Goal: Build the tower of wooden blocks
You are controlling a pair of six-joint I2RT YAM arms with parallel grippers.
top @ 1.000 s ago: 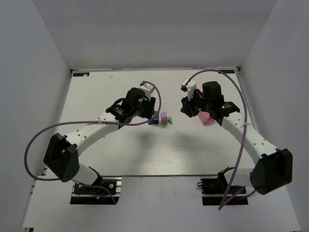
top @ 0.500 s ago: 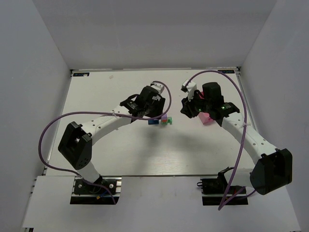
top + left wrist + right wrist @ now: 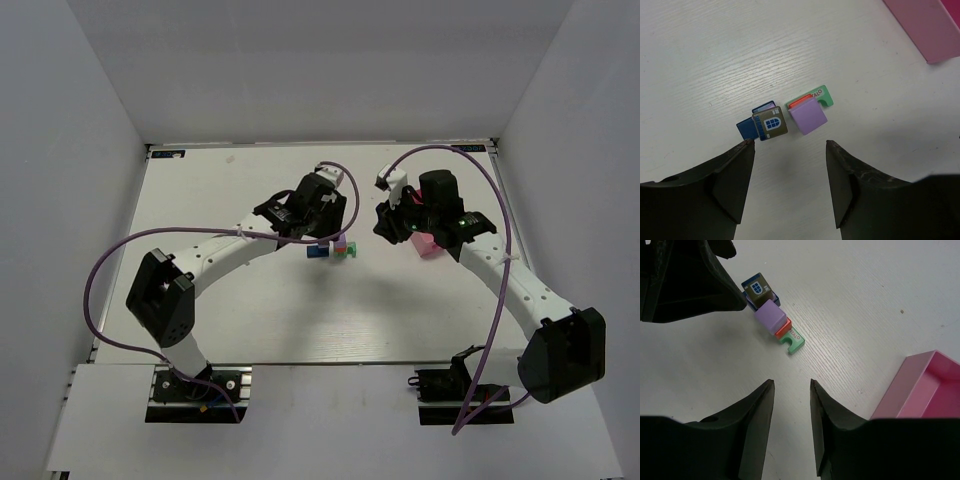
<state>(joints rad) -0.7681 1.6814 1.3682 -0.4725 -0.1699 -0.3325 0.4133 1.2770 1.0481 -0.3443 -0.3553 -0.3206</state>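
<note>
The wood block tower is a small cluster lying on the white table [image 3: 250, 310]. It consists of a dark grey window block [image 3: 769, 124] on a blue block [image 3: 746, 129], with a purple block [image 3: 808, 115] on a red-orange one [image 3: 799, 101] and a green piece [image 3: 822, 95] beside them. In the top view the cluster [image 3: 335, 248] sits mid-table. My left gripper [image 3: 789, 144] is open and empty, hovering just above and short of the cluster [image 3: 325, 230]. My right gripper [image 3: 791, 382] is open and empty, apart to the right of the cluster [image 3: 388, 228]. The cluster also shows in the right wrist view [image 3: 771, 317].
A pink rectangular tray [image 3: 428, 245] lies under the right wrist, right of the blocks; it also shows in the left wrist view [image 3: 925, 25] and the right wrist view [image 3: 927, 385]. White walls enclose the table on three sides.
My left arm has swung right and forward, bringing its open gripper over the block cluster. The blocks and the right arm have not moved.
</note>
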